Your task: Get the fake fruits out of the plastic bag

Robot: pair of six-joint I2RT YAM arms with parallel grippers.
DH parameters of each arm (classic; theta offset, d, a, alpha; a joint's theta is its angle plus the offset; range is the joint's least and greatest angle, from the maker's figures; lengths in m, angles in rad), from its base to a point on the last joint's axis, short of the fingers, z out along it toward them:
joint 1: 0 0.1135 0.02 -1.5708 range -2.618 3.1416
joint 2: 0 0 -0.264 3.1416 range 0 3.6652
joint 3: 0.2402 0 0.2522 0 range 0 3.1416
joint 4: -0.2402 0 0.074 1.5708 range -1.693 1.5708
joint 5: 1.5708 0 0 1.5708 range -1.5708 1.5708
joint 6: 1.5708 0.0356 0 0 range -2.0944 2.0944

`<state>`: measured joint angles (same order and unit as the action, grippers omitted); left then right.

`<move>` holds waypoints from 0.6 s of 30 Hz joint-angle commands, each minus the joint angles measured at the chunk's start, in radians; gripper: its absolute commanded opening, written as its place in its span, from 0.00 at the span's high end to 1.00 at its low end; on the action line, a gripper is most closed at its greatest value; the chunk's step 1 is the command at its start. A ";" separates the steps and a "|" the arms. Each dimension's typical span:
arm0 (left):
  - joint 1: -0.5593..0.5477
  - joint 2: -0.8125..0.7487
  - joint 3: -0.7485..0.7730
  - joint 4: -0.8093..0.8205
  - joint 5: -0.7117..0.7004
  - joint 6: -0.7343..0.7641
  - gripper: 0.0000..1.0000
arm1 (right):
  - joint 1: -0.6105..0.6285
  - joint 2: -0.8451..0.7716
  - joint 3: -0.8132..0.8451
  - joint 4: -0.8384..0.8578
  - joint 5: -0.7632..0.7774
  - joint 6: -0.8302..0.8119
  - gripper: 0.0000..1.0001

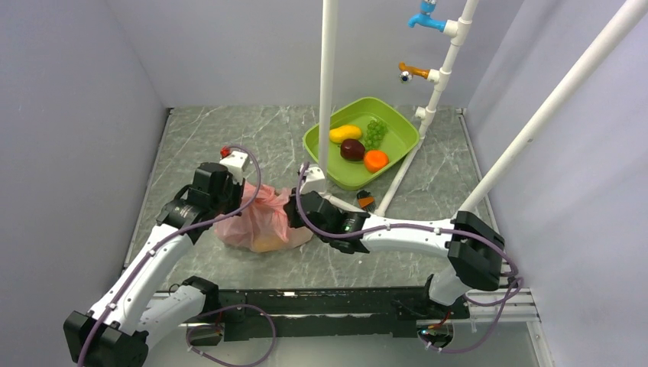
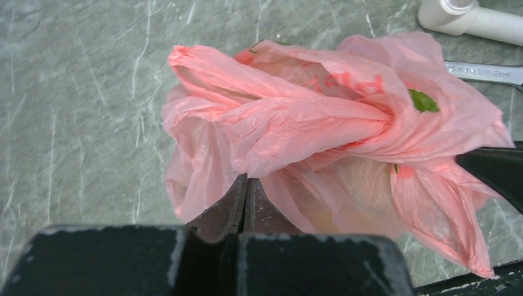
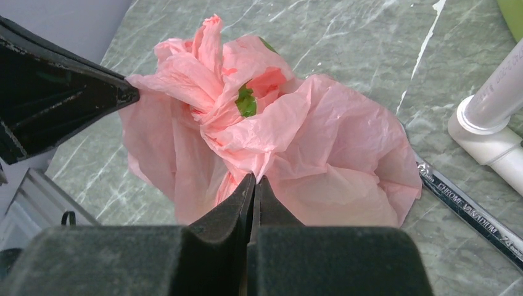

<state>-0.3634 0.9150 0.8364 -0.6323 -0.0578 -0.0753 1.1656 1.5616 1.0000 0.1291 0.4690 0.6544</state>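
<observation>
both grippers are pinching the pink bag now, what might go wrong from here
1. The left gripper and right gripper are both shut on thin folds of the plastic bag; pulling apart may tear the film or let it slip out.
2. The bag's top is twisted shut, so a lift would likely raise the whole bundle, contents included.
3. The wrench and pipe foot lie close beside it; anything spilled could roll against them.

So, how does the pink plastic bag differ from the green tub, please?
The pink plastic bag is crumpled and bunched shut; the green tub is rigid and open, its fruits in plain view. The left gripper and right gripper pinch the bag; neither touches the tub.
</observation>
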 commanded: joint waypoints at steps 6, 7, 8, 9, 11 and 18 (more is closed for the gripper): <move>0.007 -0.036 0.181 -0.172 -0.067 0.049 1.00 | -0.015 -0.086 -0.049 0.038 -0.093 -0.043 1.00; 0.007 -0.037 0.186 -0.173 -0.087 0.051 1.00 | -0.016 -0.092 -0.061 0.045 -0.088 -0.039 1.00; 0.008 -0.041 0.182 -0.165 -0.109 0.049 1.00 | -0.017 -0.098 -0.073 0.050 -0.079 -0.035 1.00; 0.009 -0.045 0.169 -0.149 -0.122 0.044 1.00 | -0.017 -0.105 -0.082 0.053 -0.072 -0.032 1.00; 0.011 -0.049 0.137 -0.121 -0.143 0.036 1.00 | -0.022 -0.119 -0.097 0.055 -0.071 -0.027 1.00; 0.022 -0.053 0.067 -0.082 -0.290 -0.012 1.00 | -0.034 -0.165 -0.147 0.034 -0.058 -0.030 1.00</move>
<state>-0.3561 0.8753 0.9253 -0.7597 -0.2161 -0.0639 1.1458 1.4475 0.8860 0.1543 0.3901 0.6334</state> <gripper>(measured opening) 0.009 0.008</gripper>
